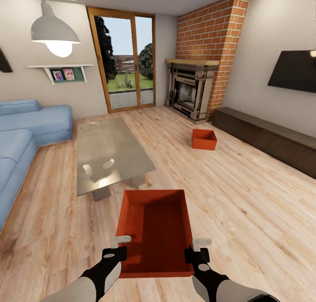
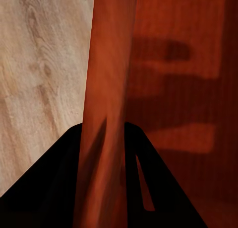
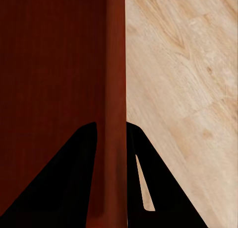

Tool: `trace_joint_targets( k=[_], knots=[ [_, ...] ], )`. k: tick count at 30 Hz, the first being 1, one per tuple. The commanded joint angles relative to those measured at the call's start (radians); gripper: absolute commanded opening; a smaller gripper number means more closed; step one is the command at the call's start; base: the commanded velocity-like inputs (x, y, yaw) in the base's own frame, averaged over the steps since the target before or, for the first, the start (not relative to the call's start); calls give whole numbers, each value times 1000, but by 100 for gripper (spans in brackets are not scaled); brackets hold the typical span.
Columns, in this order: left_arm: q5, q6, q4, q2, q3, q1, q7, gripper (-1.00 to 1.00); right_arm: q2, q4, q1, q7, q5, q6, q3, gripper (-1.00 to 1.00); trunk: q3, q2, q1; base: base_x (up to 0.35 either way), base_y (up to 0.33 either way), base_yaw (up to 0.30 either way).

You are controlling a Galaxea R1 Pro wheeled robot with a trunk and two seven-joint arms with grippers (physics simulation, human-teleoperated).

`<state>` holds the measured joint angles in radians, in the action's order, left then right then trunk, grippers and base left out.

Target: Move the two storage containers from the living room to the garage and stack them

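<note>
I am in the living room, and the garage is out of view. One orange-red storage container (image 1: pixel 156 232) hangs just in front of me over the wood planks, held by its two long walls. My left gripper (image 1: pixel 118 248) is shut on its left wall (image 2: pixel 106 99), and my right gripper (image 1: pixel 197 249) is shut on its right wall (image 3: pixel 115 79). Each wrist view has the thin wall running between the dark fingers (image 2: pixel 49 193) (image 3: pixel 54 188). The second storage container (image 1: pixel 204 139) sits on the planks near the brick fireplace (image 1: pixel 193 89), upright and empty.
A glass coffee table (image 1: pixel 131 161) stands just ahead to the left, with a blue sofa (image 1: pixel 26 131) beyond it. A long dark low cabinet (image 1: pixel 267 137) lines the right wall under a TV (image 1: pixel 294 69). Wood-framed glass doors (image 1: pixel 127 61) are at the back.
</note>
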<state>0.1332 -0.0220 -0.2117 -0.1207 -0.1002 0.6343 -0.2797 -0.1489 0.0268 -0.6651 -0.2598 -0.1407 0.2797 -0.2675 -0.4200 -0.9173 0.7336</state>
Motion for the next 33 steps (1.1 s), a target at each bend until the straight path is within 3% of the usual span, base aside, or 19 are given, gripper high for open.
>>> trace_joint_targets(
  k=[1,33],
  knots=[
    [3,-3,0,6,11,1,-13,-100,3,-1,-1,-1,-21,10,-10,-100,1,-1,0,0,0,0],
    [3,-3,0,6,11,1,-13,-100,3,-1,-1,-1,-22,10,-10,-100,53,-1,0,0,0,0]
  ],
)
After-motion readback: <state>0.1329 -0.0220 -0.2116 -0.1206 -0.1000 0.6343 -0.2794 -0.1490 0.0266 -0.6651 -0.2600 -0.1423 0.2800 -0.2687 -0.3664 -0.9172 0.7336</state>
